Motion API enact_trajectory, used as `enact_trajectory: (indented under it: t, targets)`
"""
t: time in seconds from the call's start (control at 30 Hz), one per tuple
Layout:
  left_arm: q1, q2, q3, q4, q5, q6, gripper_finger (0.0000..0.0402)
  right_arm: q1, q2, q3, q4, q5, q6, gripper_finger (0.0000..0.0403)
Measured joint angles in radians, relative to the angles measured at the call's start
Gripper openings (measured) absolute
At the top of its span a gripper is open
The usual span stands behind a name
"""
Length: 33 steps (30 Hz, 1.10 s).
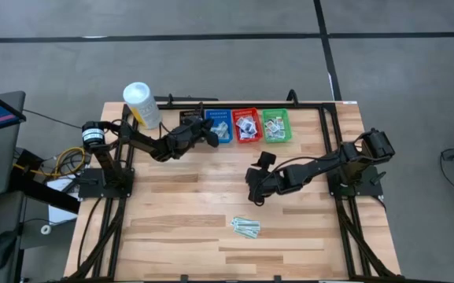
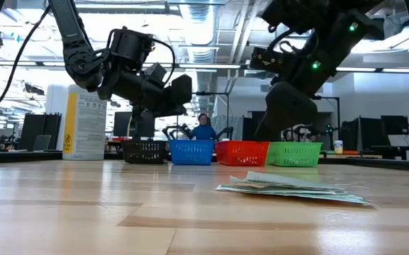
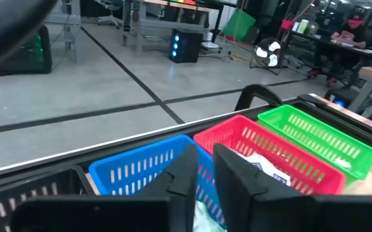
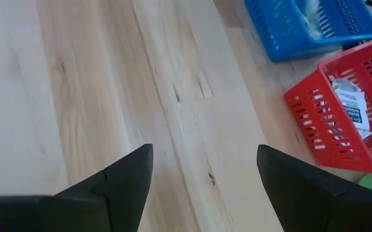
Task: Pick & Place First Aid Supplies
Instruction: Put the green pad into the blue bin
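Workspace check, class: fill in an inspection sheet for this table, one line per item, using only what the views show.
Surface: wooden table, planks bare between items.
Job's things: pale-green strips piled near the front; white packets in the red basket; more in the blue basket and green basket.
Clutter: white tub at the back left; black basket.
Grippers: left pincer over the blue basket, slightly parted; right pincer open above bare wood.
Cables: yellow and black wires left of the table.
Surroundings: person seated beyond the table.
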Motion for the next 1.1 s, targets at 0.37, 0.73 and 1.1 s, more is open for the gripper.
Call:
enact_trajectory:
  t: [0.37, 0.73, 1.1]
  targets:
    - [-0.001, 0.0, 0.0, -0.035, 0.037, -0.001, 0.0098, 0.001, 0.0, -0.021, 0.023, -0.006, -0.007, 0.0271]
    - [-0.137, 0.0, 0.0, -0.097, 0.175, -0.015, 0.0099, 0.098, 0.0, -0.021, 0.095, -0.496, -0.2, 0.0271]
    - [-0.335, 0.0, 0.0, -0.097, 0.051, 0.035, 0.0099, 0.2, 0.0, -0.021, 0.153, -0.495, -0.221, 0.0271]
